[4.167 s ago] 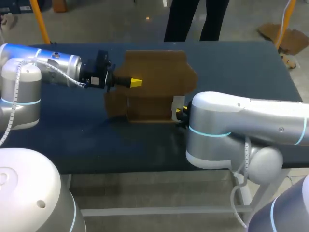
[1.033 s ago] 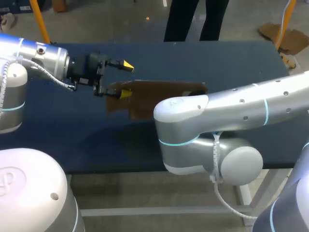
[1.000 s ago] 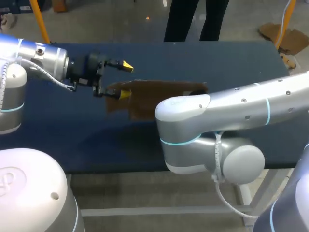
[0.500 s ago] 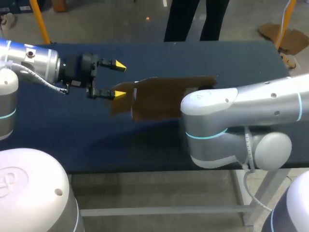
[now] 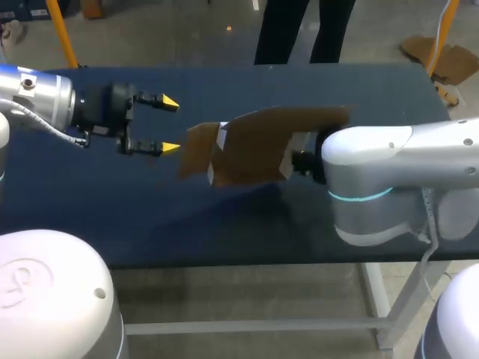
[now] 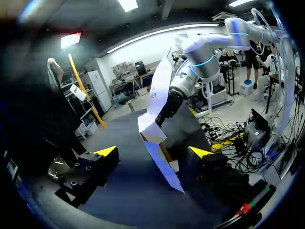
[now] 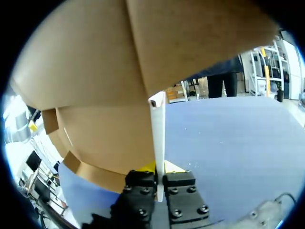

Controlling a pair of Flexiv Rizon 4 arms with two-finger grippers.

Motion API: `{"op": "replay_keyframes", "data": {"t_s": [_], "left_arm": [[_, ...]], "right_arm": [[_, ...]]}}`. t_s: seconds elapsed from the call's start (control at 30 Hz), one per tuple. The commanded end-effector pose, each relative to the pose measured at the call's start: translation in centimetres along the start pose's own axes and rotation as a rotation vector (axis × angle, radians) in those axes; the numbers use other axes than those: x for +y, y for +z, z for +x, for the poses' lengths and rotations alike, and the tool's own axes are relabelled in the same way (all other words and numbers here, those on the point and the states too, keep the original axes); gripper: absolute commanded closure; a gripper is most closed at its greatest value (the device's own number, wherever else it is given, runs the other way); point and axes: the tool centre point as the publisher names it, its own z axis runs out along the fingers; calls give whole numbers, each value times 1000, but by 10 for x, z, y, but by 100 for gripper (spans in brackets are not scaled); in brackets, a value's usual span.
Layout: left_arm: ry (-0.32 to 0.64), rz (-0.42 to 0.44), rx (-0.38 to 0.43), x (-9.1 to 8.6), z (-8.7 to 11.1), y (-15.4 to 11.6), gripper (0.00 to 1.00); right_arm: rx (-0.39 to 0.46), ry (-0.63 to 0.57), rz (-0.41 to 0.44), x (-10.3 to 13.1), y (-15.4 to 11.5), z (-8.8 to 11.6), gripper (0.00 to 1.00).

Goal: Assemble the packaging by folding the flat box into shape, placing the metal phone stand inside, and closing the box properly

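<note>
Right arm (image 5: 389, 161) carries the flat box (image 5: 258, 146) over the middle of the bench (image 5: 112, 202). In the right wrist view the right jaws are clamped on one thin panel edge, both yellow tips pressing it from either side; the rest of the board fans out ahead of them. We judge the edge grip is chosen so that the broad faces and flaps stay free for folding.

The box is tilted, not lying flat. Its shadow falls offset on the bench, so we read it as raised; whether the lowest flap corner touches the surface we cannot tell.

Left arm (image 5: 45, 101) comes in from the left with the left jaws spread wide, holding nothing. They stand near the box's left flap but apart from it. In the left wrist view the box hangs straight ahead of them, edge-on. This looks like a stand-off from which the flap could be pushed or pinched.

Metal phone stand: not visible in any view.

Stage, by our reading: early. The box is not yet formed into shape.

Risk: a single edge grip may let the board swing or slip when pushed.
</note>
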Motion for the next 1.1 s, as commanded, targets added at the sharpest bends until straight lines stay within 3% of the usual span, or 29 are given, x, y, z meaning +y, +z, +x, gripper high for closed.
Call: {"op": "replay_keyframes", "data": {"t_s": [0.03,0.47,0.6,1.07,1.1], "left_arm": [[-7,-16,2,0,4,-8,0],[-10,-64,16,-1,2,-20,0],[-22,-96,40,0,0,-28,0],[-22,-96,40,0,0,-28,0],[-12,-92,47,0,-3,-26,0]], "right_arm": [[231,7,85,6,-1,-6,100],[285,47,178,7,2,-5,100],[275,88,304,8,2,-1,100],[275,88,304,8,2,-1,100],[276,89,334,7,4,0,100]]}}
